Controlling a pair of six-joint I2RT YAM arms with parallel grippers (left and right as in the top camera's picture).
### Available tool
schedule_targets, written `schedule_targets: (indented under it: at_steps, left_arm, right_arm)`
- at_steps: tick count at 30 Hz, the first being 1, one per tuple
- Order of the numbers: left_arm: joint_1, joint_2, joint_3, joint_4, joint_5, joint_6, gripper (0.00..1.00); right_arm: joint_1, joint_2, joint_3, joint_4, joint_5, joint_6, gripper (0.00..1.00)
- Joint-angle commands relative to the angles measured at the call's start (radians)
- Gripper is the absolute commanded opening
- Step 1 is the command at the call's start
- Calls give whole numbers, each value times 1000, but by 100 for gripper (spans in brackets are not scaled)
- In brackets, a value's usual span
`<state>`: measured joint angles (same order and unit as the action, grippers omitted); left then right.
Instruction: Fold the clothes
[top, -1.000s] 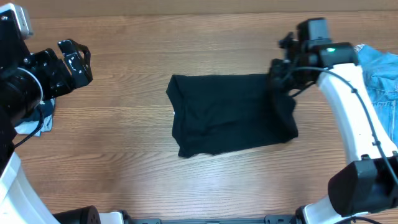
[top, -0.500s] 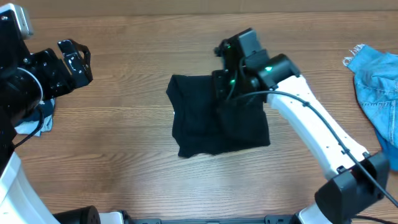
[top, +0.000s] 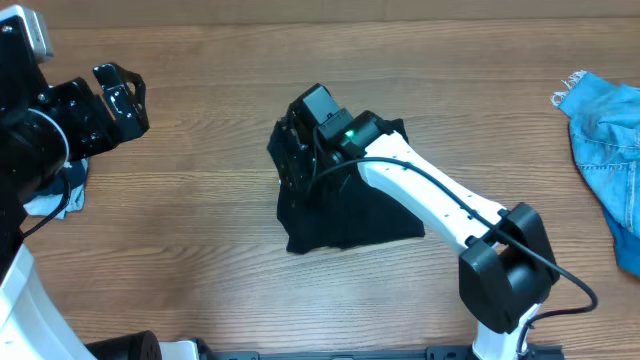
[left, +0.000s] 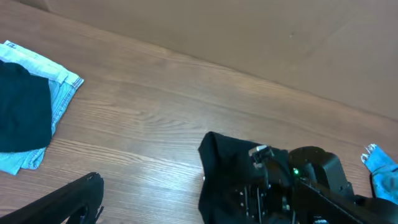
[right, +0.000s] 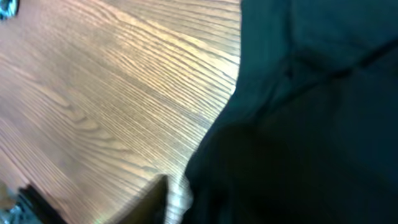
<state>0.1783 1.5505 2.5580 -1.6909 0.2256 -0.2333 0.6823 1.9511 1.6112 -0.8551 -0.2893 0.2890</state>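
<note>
A black garment (top: 350, 210) lies at the table's middle, its right side pulled over to the left so it is partly doubled. It also shows in the left wrist view (left: 217, 162) and fills about the right half of the right wrist view (right: 311, 93). My right gripper (top: 293, 150) is over the garment's left edge, opening on the black cloth; its fingers are hidden in the fabric. My left gripper (top: 120, 88) hangs open and empty at the far left, well apart from the garment.
A blue denim garment (top: 605, 120) lies crumpled at the right edge, also in the left wrist view (left: 380, 168). A folded stack of dark and light blue clothes (top: 50, 195) sits at the left edge under my left arm, also in the left wrist view (left: 25, 112).
My right gripper has swept from the garment's right edge across to its left edge, carrying the cloth over itself. The left arm has not moved.
</note>
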Motion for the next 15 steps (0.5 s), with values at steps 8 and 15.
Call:
schedule_targets:
  at_steps: [8, 15]
  left_arm:
    - [-3, 0, 3, 2, 11, 12, 100]
    - [-3, 0, 3, 2, 11, 12, 100]
  right_arm:
    - [-53, -70, 27, 22, 1, -7, 70]
    - [-151, 18, 24, -105, 0, 2, 61]
